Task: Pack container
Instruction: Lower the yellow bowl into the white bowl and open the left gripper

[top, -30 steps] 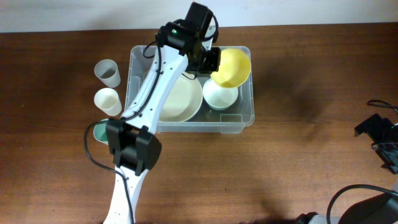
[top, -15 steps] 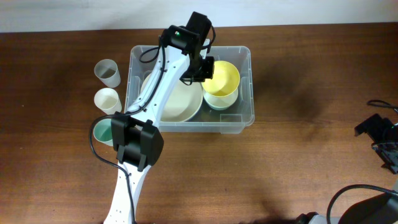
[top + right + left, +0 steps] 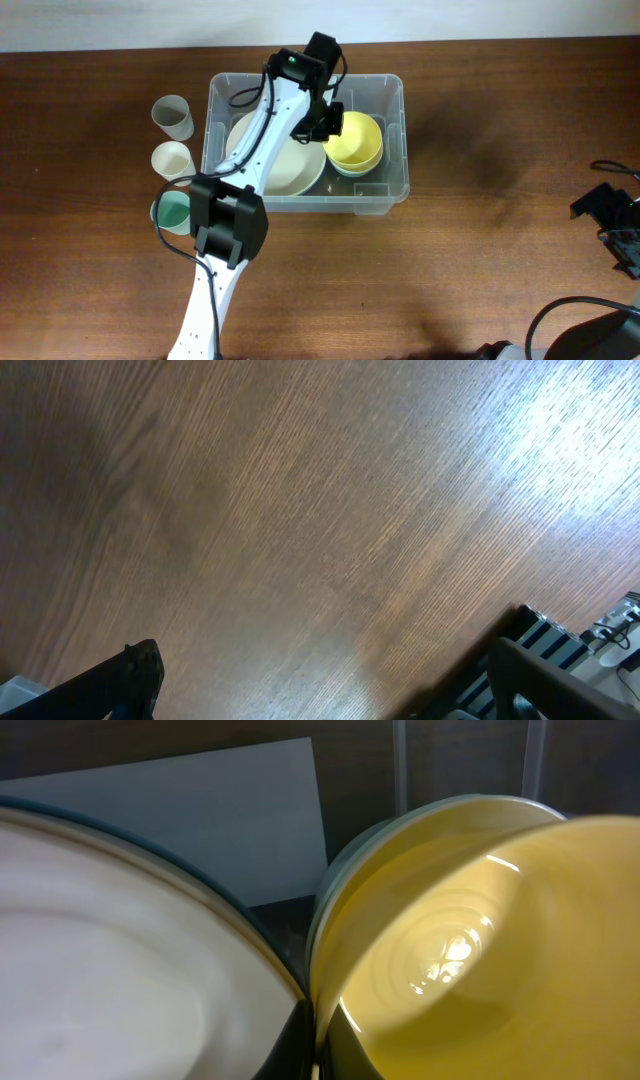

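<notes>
The clear plastic container point(image 3: 395, 190) stands at the table's middle back. Inside it lie a large cream plate point(image 3: 285, 165) on the left and a yellow bowl point(image 3: 358, 138) nested in a pale bowl on the right. My left gripper point(image 3: 328, 122) is down inside the container, shut on the yellow bowl's left rim. The left wrist view shows the jaws point(image 3: 318, 1050) pinching that rim, with the yellow bowl point(image 3: 480, 950), the plate point(image 3: 120, 960) and the white label point(image 3: 200, 820) on the base. My right gripper point(image 3: 610, 225) is at the far right edge, open and empty over bare wood point(image 3: 320, 680).
Left of the container stand a translucent cup point(image 3: 173, 117), a cream cup point(image 3: 173, 161) and a teal cup point(image 3: 172, 210), partly under my left arm. The container's walls surround my left gripper.
My left gripper has lowered the yellow bowl from tilted above the container to level and nested in the pale bowl. The right arm has not moved.
</notes>
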Controlling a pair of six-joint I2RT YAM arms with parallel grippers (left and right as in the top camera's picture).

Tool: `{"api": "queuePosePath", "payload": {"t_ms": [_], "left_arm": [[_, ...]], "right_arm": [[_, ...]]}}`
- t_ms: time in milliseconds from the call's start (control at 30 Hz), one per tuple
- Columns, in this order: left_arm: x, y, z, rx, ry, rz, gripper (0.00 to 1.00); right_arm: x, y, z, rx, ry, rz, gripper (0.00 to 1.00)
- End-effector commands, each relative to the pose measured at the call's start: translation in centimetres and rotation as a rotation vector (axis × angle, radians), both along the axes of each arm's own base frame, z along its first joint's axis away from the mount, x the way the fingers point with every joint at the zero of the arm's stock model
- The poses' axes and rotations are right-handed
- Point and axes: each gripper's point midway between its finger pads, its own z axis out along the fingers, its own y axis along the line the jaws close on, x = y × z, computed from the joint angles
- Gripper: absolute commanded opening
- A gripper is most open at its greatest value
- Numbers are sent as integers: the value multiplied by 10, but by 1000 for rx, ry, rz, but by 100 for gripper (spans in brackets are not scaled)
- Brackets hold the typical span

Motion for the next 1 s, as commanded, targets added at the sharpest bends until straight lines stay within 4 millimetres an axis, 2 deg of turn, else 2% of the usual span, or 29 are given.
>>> {"api": "queuePosePath", "payload": {"t_ms": [0, 100, 300, 533, 567, 667, 967], "left_arm": [[-1, -3, 2, -9, 0, -7, 6], [-1, -4, 2, -9, -1, -8, 15], [-1, -6, 2, -17, -4, -10, 15], [2, -24, 9, -132, -4, -35, 16], [2, -24, 9, -133, -5, -35, 15], [2, -24, 9, -132, -4, -34, 3], [2, -24, 9, -132, -3, -34, 1]], "right_arm": [[0, -1, -2, 3, 4, -14, 99], [0, -1, -2, 3, 5, -14, 99], [0, -1, -2, 3, 5, -14, 99], [0, -1, -2, 3, 4, -14, 99], [0, -1, -2, 3, 4, -14, 99], [0, -1, -2, 3, 5, -14, 99], [0, -1, -2, 3, 4, -14, 99]]}}
